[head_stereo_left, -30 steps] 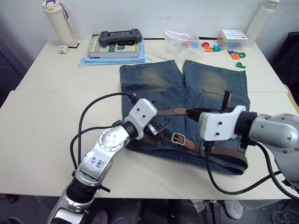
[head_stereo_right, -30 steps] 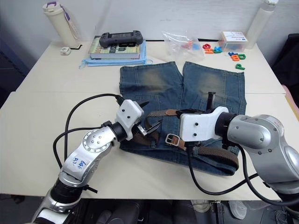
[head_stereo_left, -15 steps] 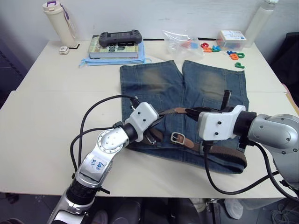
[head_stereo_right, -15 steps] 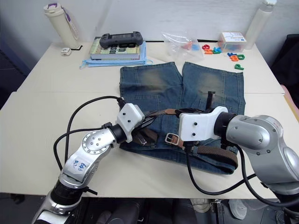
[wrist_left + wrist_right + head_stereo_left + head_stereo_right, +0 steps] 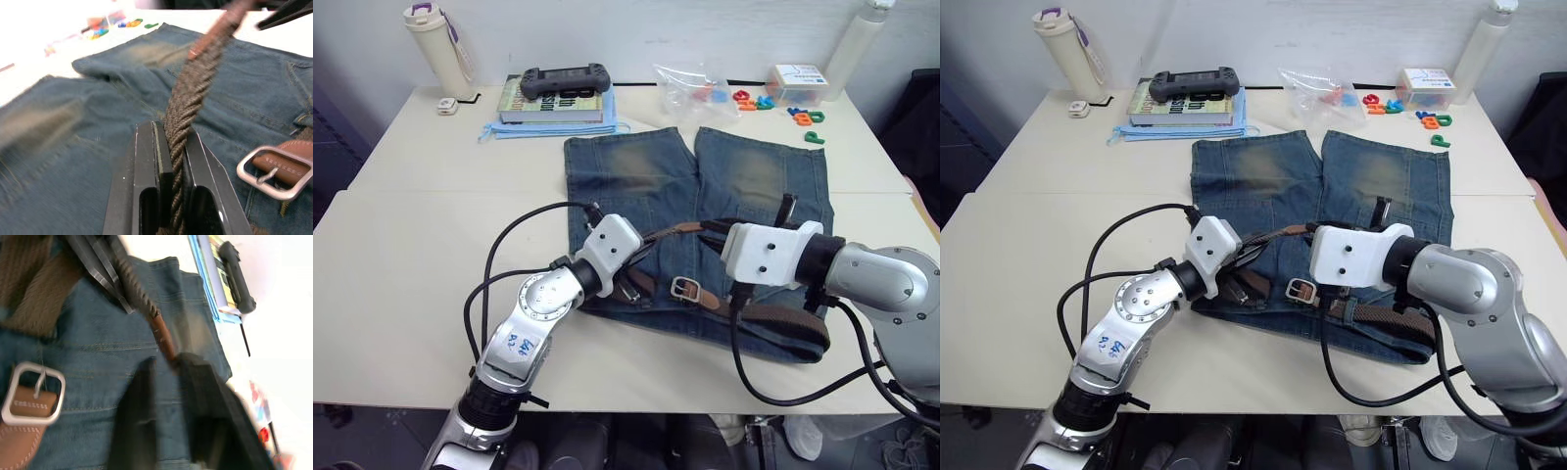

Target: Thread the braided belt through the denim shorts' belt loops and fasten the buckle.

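The denim shorts (image 5: 646,176) lie flat on the table, waistband toward me. The braided belt (image 5: 785,320) runs along the waistband at the right, and its silver buckle (image 5: 685,288) rests mid-waist. A raised stretch of the belt (image 5: 188,98) rises from my left gripper (image 5: 631,284), which is shut on it beside the buckle (image 5: 266,164). That strand ends in a tan tip (image 5: 161,335) at my right gripper (image 5: 710,238), whose fingers stand apart, open. I cannot make out the belt loops under the belt and arms.
At the table's back stand a book stack with a black controller (image 5: 558,78), a capped bottle (image 5: 435,44), a clear bag (image 5: 690,83), coloured letters (image 5: 803,113) and a white box (image 5: 798,76). Bare tabletop (image 5: 431,225) lies left of the shorts.
My left gripper went from wide open to shut on the belt strand. My right gripper's fingers have just parted at the belt tip, and it shifted slightly left.
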